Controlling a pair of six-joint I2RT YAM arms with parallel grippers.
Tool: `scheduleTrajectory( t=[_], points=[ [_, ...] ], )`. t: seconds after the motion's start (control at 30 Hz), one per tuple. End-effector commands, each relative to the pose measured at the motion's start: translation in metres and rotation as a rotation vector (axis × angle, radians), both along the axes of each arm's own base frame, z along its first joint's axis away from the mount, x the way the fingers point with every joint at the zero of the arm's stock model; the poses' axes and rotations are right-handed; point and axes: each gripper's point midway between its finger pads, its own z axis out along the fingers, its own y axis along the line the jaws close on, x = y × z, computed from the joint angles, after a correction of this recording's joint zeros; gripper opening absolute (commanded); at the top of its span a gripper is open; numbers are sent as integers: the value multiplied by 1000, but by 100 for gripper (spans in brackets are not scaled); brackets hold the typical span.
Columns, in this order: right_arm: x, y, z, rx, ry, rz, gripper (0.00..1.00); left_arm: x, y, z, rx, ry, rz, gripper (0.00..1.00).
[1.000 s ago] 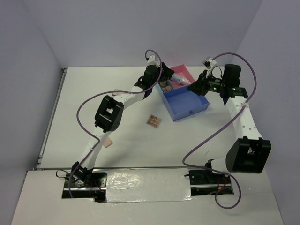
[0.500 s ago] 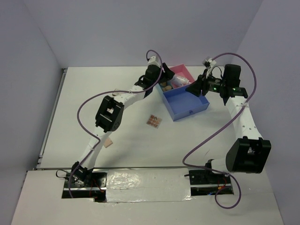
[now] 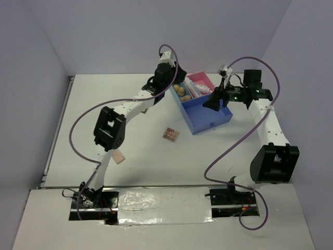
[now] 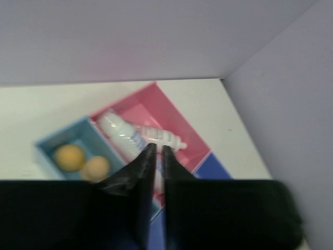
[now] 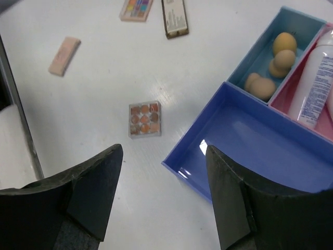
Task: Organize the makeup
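The divided tray (image 3: pixel 212 124) holds several tan sponges (image 5: pixel 283 44) in its light-blue compartment. A white bottle (image 4: pixel 125 136) with blue print lies in the pink compartment (image 4: pixel 171 112). My left gripper (image 4: pixel 157 149) is shut and empty just above that bottle, at the tray's left end (image 3: pixel 173 86). My right gripper (image 5: pixel 164 156) hangs open and empty over the near corner of the dark-blue compartment (image 5: pixel 255 148). An orange-squared palette (image 5: pixel 144 119) lies on the table (image 5: pixel 104 172) beside the tray. A pinkish palette (image 5: pixel 64 55), a multicolour palette (image 5: pixel 136 9) and a brown-gold palette (image 5: pixel 174 18) lie farther off.
The white table ends at the purple back wall (image 3: pixel 156 36) just behind the tray. Purple cables loop over both arms. The arm bases (image 3: pixel 156 205) stand at the near edge.
The bottle held between the grippers now lies in the pink compartment. My left gripper rose and shut. My right gripper opened wide and shifted left.
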Motion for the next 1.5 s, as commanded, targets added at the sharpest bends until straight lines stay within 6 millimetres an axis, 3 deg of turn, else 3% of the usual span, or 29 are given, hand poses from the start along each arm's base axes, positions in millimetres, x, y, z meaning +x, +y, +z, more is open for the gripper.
scheduleTrajectory(
  t=[0.0,0.03,0.07,0.1,0.13,0.17,0.2,0.23,0.27,0.33,0.37,0.4,0.43,0.47,0.5,0.57,0.6,0.63,0.67,0.73,0.8,0.87,1.0,1.47],
  points=[
    [-17,31,-13,-95,16,139,72,-18,58,115,33,-231,96,14],
    [-20,39,-19,-130,22,163,72,-22,72,91,76,-184,110,4],
    [-23,47,-30,-160,49,177,72,-37,90,115,73,-202,128,0],
    [-28,62,-41,-231,52,196,73,-39,113,115,89,-192,158,0],
    [-27,69,-47,-263,57,191,73,-48,127,86,127,-130,159,0],
    [-29,76,-58,-297,75,195,73,-65,146,104,116,-137,169,0],
    [-34,90,-68,-368,73,203,75,-69,171,101,111,-111,200,0],
    [-32,98,-74,-392,90,176,77,-81,184,69,132,-38,187,2],
    [-29,104,-86,-435,110,167,79,-94,211,84,108,-40,220,15],
    [-30,121,-107,-534,148,154,84,-127,237,62,135,43,216,37],
    [-33,132,-115,-564,163,165,86,-138,253,45,168,107,236,54],
    [-33,134,-120,-584,182,159,87,-152,262,26,196,153,243,60],
    [-25,137,-130,-620,202,135,88,-167,272,36,204,138,270,68],
    [-24,141,-135,-630,231,95,90,-176,280,30,227,149,287,77],
    [-23,144,-139,-643,237,92,93,-187,287,23,243,178,305,80],
    [-17,153,-148,-682,237,56,100,-212,302,14,250,194,359,99],
    [-18,156,-151,-685,257,41,100,-223,308,-2,260,225,374,99],
    [-22,163,-158,-703,280,59,100,-235,313,4,246,210,394,99],
    [-24,165,-163,-709,297,52,100,-245,320,-13,243,246,426,99],
    [-29,169,-177,-753,319,61,100,-260,327,-11,195,235,467,99],
    [-31,170,-186,-779,326,61,100,-271,334,-27,194,258,499,99],
    [-33,169,-196,-812,333,56,100,-281,340,-29,184,257,524,99],
    [-27,165,-214,-863,347,29,98,-287,346,-30,213,266,539,99],
    [-21,159,-242,-918,340,15,88,-290,347,-39,230,308,540,99]
  ],
)
